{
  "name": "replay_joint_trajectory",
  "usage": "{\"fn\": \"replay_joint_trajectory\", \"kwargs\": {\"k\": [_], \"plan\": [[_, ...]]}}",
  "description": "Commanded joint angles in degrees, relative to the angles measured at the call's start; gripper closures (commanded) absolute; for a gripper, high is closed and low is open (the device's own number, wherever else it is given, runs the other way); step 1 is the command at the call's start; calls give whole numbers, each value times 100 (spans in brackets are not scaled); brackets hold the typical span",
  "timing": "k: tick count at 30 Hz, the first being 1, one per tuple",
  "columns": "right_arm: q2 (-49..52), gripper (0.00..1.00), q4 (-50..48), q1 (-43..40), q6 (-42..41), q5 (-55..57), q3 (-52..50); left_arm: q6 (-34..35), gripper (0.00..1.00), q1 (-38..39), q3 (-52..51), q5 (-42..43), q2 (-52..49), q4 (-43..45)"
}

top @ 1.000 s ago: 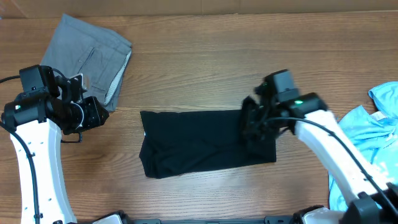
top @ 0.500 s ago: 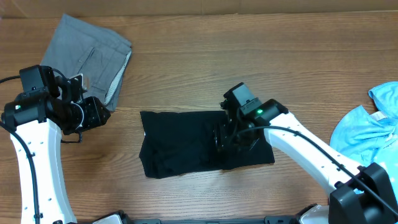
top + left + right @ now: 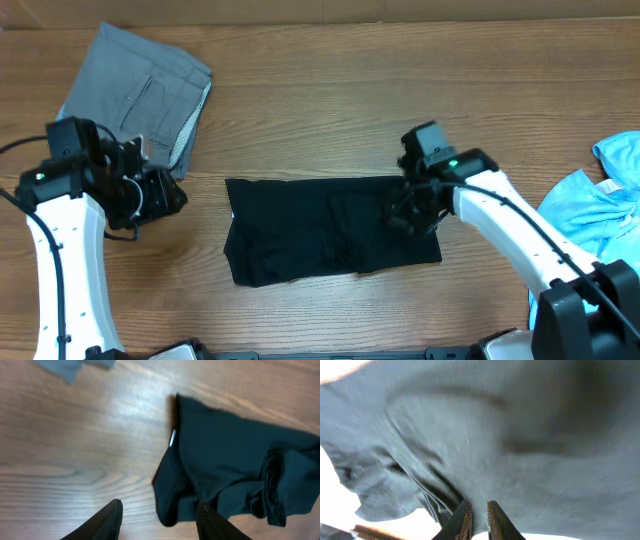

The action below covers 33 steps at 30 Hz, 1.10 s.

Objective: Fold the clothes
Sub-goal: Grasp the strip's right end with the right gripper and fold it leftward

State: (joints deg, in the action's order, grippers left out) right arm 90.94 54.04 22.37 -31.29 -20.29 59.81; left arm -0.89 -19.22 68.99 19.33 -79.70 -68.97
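Lying flat near the middle of the tabletop [image 3: 330,110], the black T-shirt [image 3: 320,230] is folded into a wide band. Its right end is under the right tool [image 3: 405,215].

The right wrist view is filled with blurred cloth that looks washed-out grey. There the right tool [image 3: 479,520] has its fingers almost together, with only a thin gap. I cannot tell if any cloth is caught between them.

The left wrist view shows the left end of the T-shirt [image 3: 235,465]. It has a small white label [image 3: 172,437] at the edge and bunched folds on the right, which the overhead view hardly shows. The left tool [image 3: 160,522] is about half open there and holds nothing. In the overhead view the left tool [image 3: 175,195] is over bare wood, near the left end of the T-shirt and apart from it.

The grey trousers [image 3: 140,90] lie folded at the far left corner. Only a corner of them [image 3: 65,366] enters the left wrist view. The light-blue shirt [image 3: 590,215] is crumpled at the right edge, cut off by the frame and partly hidden by the right arm.
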Motion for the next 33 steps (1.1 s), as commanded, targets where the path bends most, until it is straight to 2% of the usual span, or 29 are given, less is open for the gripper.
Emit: {"fn": "replay_joint_trajectory", "kwargs": {"k": [1, 3, 6, 9, 12, 16, 18, 20, 27, 29, 33], "plan": [[127, 86, -280, 380, -804, -417, -345, -90, 48, -13, -256, 24, 105, 46], [264, 82, -581, 599, -1209, -601, -455, -90, 48, -13, -354, 24, 105, 66], [492, 81, -1176, 935, -1563, -695, -474, -170, 45, 35, -483, 136, 103, 151], [728, 81, -2079, 1250, -1589, -791, -474, -450, 41, 205, -654, 367, 98, 313], [822, 81, -2437, 1384, -1604, -787, -474, -520, 34, 483, -944, 365, 94, 586], [822, 82, -2424, 1388, -1696, -761, -474, -610, 32, 1054, -1464, 643, -42, 1176], [822, 82, -2433, 1388, -1696, -748, -474, -629, 25, 1309, -1663, 730, -168, 1497], [822, 82, -2444, 1388, -1696, -739, -474, -640, 24, 1626, -1821, 704, -527, 1805], [822, 82, -2441, 1388, -1685, -741, -474, -643, 18, 1814, -1827, 466, -1591, 2323], [822, 82, -2439, 1388, -1670, -743, -474, -643, 10, 1814, -1827, 210, -1773, 2332], [822, 82, -2422, 1388, -1670, -741, -474, -732, 4, 1818, -1827, -2, -1947, 2378]]}}
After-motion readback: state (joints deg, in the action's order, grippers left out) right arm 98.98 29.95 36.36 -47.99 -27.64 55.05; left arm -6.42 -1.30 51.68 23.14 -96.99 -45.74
